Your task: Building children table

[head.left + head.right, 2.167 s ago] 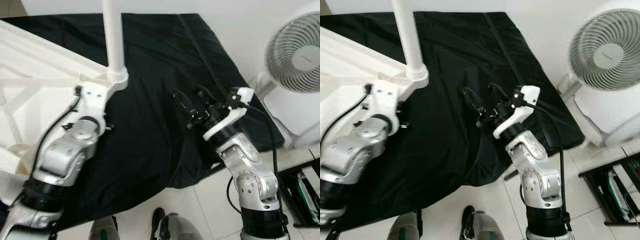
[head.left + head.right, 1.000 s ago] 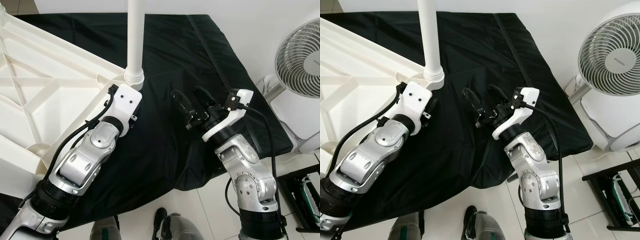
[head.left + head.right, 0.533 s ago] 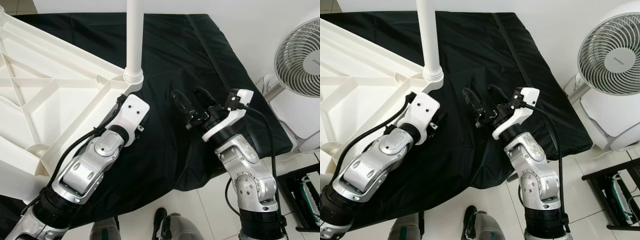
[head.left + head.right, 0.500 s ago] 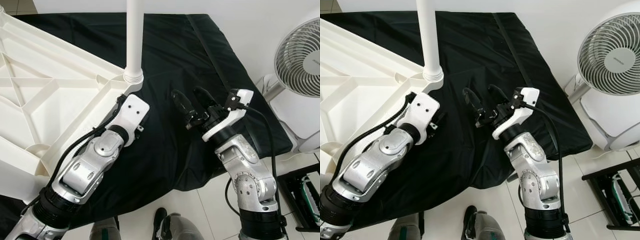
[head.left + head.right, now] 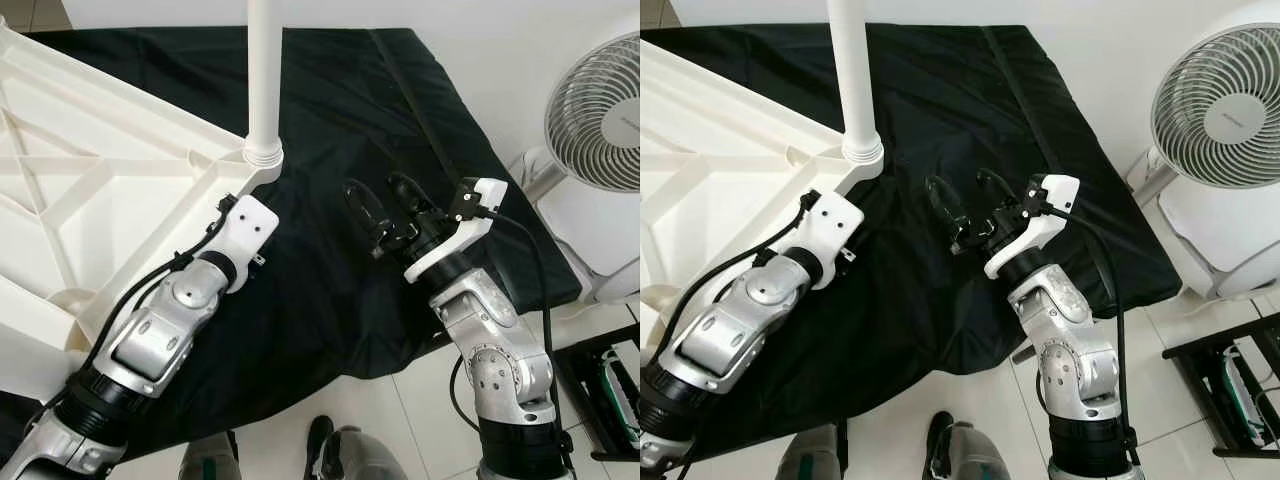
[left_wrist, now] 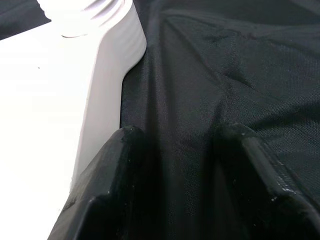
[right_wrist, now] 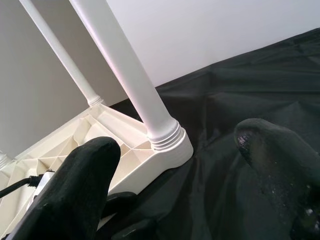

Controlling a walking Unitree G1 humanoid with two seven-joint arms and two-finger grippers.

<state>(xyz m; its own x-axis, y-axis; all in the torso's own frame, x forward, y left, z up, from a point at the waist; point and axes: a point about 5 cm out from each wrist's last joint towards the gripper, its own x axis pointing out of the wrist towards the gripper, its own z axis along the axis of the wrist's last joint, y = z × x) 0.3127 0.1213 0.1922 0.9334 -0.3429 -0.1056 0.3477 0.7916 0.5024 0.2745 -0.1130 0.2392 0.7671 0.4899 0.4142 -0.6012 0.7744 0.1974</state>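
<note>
- The left gripper (image 6: 175, 150) is spread wide and holds nothing, its fingers low over the black cloth (image 5: 330, 130), just beside the tabletop's corner.
- The right gripper (image 5: 385, 205) is wide apart too and empty, above the cloth at 3 o'clock from the nearest leg.
- The white tabletop (image 5: 90, 190) lies underside up; at least 2 legs stand upright in their corner sockets, tops cut off.

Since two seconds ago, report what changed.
The left end effector drew back from the leg socket and now sits open on the black cloth beside the tabletop corner. The right end effector stayed open above the cloth; the nearest leg stayed upright.
</note>
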